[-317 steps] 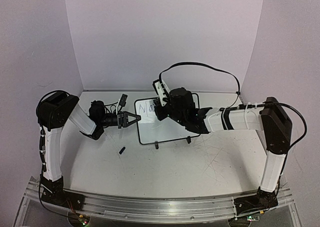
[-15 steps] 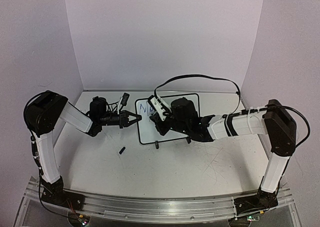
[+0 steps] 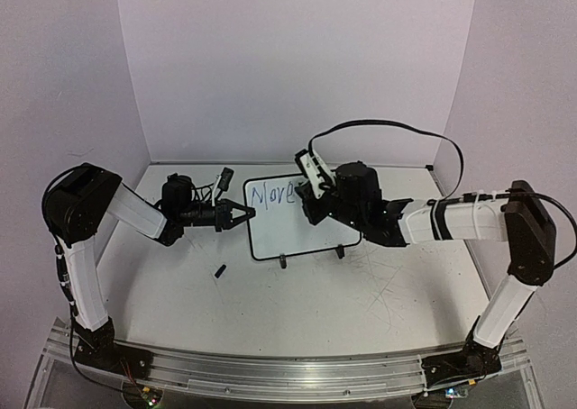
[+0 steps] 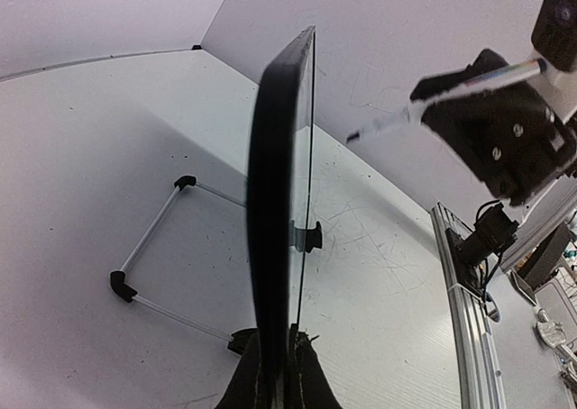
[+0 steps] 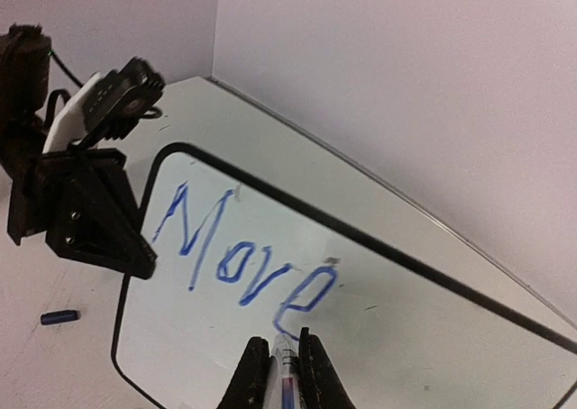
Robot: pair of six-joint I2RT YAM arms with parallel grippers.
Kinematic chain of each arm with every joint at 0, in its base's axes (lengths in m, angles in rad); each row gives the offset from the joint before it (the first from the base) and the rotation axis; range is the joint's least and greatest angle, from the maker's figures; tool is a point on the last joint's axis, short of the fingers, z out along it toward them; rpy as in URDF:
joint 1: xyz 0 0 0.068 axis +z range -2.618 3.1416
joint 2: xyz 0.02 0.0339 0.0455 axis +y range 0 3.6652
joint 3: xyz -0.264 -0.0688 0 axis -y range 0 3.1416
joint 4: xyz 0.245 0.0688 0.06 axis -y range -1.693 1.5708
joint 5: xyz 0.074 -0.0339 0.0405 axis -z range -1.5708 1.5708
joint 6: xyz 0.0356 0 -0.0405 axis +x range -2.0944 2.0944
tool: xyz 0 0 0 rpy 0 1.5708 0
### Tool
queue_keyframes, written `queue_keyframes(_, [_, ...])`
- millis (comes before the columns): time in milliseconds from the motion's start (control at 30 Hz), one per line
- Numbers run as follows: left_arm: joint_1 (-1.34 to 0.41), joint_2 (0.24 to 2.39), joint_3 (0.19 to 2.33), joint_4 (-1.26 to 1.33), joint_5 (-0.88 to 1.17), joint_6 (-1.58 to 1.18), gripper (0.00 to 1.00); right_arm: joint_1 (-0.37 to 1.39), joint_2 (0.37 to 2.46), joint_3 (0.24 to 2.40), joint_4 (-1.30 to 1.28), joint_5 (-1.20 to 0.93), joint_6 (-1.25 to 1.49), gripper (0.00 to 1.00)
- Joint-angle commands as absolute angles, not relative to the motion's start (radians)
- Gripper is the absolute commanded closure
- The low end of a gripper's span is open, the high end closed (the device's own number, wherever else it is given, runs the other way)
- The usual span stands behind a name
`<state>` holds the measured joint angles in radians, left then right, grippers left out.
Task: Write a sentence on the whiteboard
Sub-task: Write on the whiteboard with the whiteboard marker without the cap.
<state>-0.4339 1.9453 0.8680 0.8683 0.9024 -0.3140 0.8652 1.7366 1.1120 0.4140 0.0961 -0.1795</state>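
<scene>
The whiteboard [image 3: 297, 238] stands tilted on its wire stand at the table's middle. Blue marker letters reading "Move" [image 3: 273, 194] run along its top left, also clear in the right wrist view [image 5: 239, 258]. My left gripper [image 3: 245, 214] is shut on the board's left edge, seen edge-on in the left wrist view [image 4: 278, 247]. My right gripper [image 5: 287, 350] is shut on a marker [image 5: 285, 364] whose tip touches the board at the bottom of the "e". In the top view the right gripper [image 3: 311, 200] sits over the board's upper middle.
A small dark marker cap [image 3: 219, 270] lies on the table in front of the board's left corner; it also shows in the right wrist view [image 5: 59, 317]. The wire stand [image 4: 158, 247] reaches behind the board. Purple walls close the table at the back and sides.
The right gripper has moved right along the board's top line and the writing has grown from a few letters to "Move". The left gripper still holds the board's left edge.
</scene>
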Motion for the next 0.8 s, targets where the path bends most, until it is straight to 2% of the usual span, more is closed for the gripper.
queue_keyframes(0, [-0.435, 1.927, 0.874, 0.806, 0.781, -0.25, 1.0, 0.815, 1.663, 1.105, 0.476, 0.131, -0.165, 1.0])
queue_keyframes(767, [-0.443, 1.934, 0.887, 0.778, 0.777, -0.229, 1.0, 0.793, 1.745, 1.164, 0.495, 0.185, -0.175, 1.0])
